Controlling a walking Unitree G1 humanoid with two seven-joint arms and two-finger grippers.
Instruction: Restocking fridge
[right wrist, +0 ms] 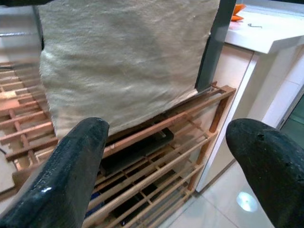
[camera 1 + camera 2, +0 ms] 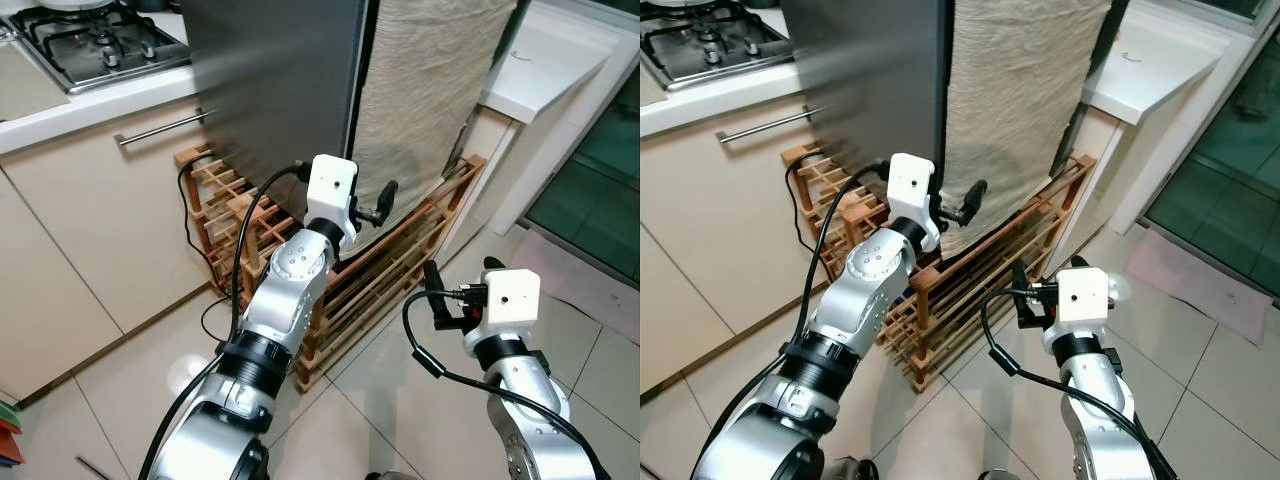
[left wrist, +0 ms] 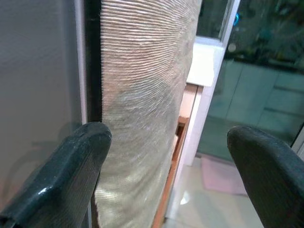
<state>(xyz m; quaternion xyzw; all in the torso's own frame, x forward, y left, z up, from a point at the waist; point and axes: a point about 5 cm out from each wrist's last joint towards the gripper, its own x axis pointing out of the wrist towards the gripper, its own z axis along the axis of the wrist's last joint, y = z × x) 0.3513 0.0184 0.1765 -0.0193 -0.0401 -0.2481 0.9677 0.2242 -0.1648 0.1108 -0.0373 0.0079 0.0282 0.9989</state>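
The fridge point(image 2: 270, 80) is a tall grey steel box with a beige cloth point(image 2: 430, 90) hanging down the face beside its dark edge. My left gripper point(image 2: 372, 210) is raised in front of that edge and is open, with nothing between its fingers. In the left wrist view the grey panel point(image 3: 38, 71) and the cloth point(image 3: 142, 85) lie just beyond the fingertips point(image 3: 85, 142). My right gripper point(image 2: 460, 272) hangs lower and to the right, open and empty. It faces the cloth's lower hem point(image 1: 118, 109) and the wooden rack point(image 1: 156, 156).
A slatted wooden rack point(image 2: 400, 260) stands on the floor under the fridge, with a black cable point(image 2: 190, 220) at its left end. A gas hob point(image 2: 100, 45) and a cabinet with a bar handle point(image 2: 160, 127) are at left. A white counter point(image 2: 550, 70) and a glass door point(image 2: 600, 170) are at right.
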